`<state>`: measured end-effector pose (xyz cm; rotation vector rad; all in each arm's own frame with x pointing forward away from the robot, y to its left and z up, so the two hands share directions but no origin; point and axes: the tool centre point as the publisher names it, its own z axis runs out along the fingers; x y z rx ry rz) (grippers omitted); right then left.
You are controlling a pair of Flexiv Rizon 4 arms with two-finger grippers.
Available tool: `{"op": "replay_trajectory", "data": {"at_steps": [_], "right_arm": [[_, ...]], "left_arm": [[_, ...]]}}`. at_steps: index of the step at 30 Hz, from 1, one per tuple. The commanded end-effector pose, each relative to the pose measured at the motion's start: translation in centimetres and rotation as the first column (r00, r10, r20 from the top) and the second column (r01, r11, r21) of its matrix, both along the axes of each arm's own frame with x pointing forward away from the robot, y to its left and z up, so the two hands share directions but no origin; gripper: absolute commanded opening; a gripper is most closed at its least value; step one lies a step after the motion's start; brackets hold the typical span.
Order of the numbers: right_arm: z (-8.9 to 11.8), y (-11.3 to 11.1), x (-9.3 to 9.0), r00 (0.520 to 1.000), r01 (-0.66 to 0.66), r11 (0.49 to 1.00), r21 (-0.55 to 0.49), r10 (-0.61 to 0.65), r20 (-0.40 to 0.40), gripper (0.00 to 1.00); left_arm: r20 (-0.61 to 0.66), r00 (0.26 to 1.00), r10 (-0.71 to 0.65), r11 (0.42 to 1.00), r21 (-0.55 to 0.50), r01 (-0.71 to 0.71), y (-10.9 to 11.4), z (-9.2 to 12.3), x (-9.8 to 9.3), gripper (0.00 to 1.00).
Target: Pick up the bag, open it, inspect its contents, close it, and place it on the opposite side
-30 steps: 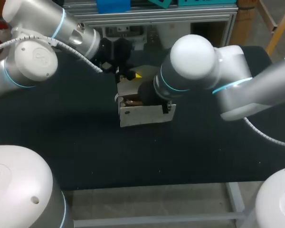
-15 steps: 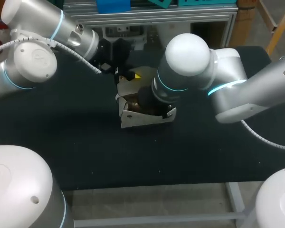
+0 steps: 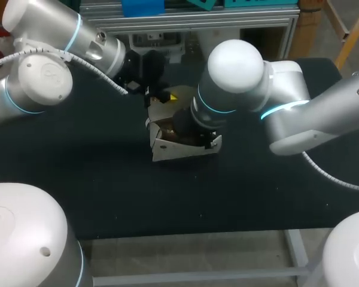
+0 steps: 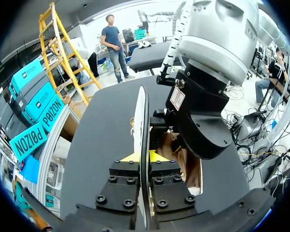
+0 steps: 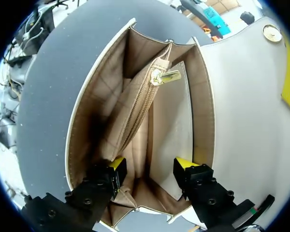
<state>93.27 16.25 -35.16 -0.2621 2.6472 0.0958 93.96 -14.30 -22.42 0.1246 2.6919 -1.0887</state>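
The white bag (image 3: 180, 148) is stood open mid-counter (image 3: 78, 173), its flap (image 4: 139, 116) pinched edge-on at its far side by the left gripper (image 4: 145, 156), while the right gripper (image 5: 150, 164) is held in its tan-lined mouth, fingers spread wide, just short of the zipped pocket (image 5: 139, 108).

Overhead light glares softly on the right arm (image 3: 236, 60); the table (image 3: 78, 179) looks dark.

You look down on a dark, matte counter (image 3: 78, 179) that spans the head view from side to side. Its near edge runs straight. Below that edge, the counter's pale metal frame rail (image 3: 197, 276) and one leg (image 3: 296, 251) show.
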Motion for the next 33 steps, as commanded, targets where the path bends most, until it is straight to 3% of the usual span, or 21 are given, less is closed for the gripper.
{"op": "replay_trajectory", "data": {"at_steps": [1, 24, 25, 26, 27, 29, 33], "right_arm": [[-0.7, 0.1, 0.1, 1.000, 0.002, 1.000, -0.005, -0.002, 0.006, 1.00], [0.2, 0.1, 0.3, 0.999, 0.002, 1.000, -0.007, -0.002, 0.040, 1.00], [0.2, 0.1, 0.3, 0.999, 0.003, 1.000, -0.009, -0.002, 0.044, 0.90], [0.3, 0.1, 0.4, 0.999, 0.004, 1.000, -0.009, -0.003, 0.045, 0.55], [0.3, 0.1, 0.4, 0.999, 0.004, 1.000, -0.008, -0.004, 0.046, 0.47], [0.4, 0.1, 0.5, 0.999, 0.005, 1.000, -0.009, -0.005, 0.053, 0.00], [0.9, 0.1, 0.5, 0.997, 0.007, 1.000, -0.004, -0.007, 0.079, 0.00]], "left_arm": [[0.003, 1.000, -0.003, 1.000, -0.002, 0.003, 0.0, -0.1, -0.1, 0.00], [0.002, 1.000, -0.020, 1.000, 0.011, 0.020, -0.3, -0.6, 0.0, 0.00], [0.001, 1.000, -0.021, 1.000, 0.012, 0.021, -0.4, -0.6, 0.0, 0.00], [0.001, 1.000, -0.021, 1.000, 0.013, 0.021, -0.4, -0.6, 0.0, 0.00], [0.001, 1.000, -0.022, 1.000, 0.013, 0.022, -0.4, -0.6, 0.0, 0.00], [0.000, 1.000, -0.022, 1.000, 0.015, 0.022, -0.5, -0.7, 0.0, 0.00], [-0.003, 1.000, -0.023, 1.000, 0.019, 0.023, -0.5, -0.8, 0.0, 0.00]]}}
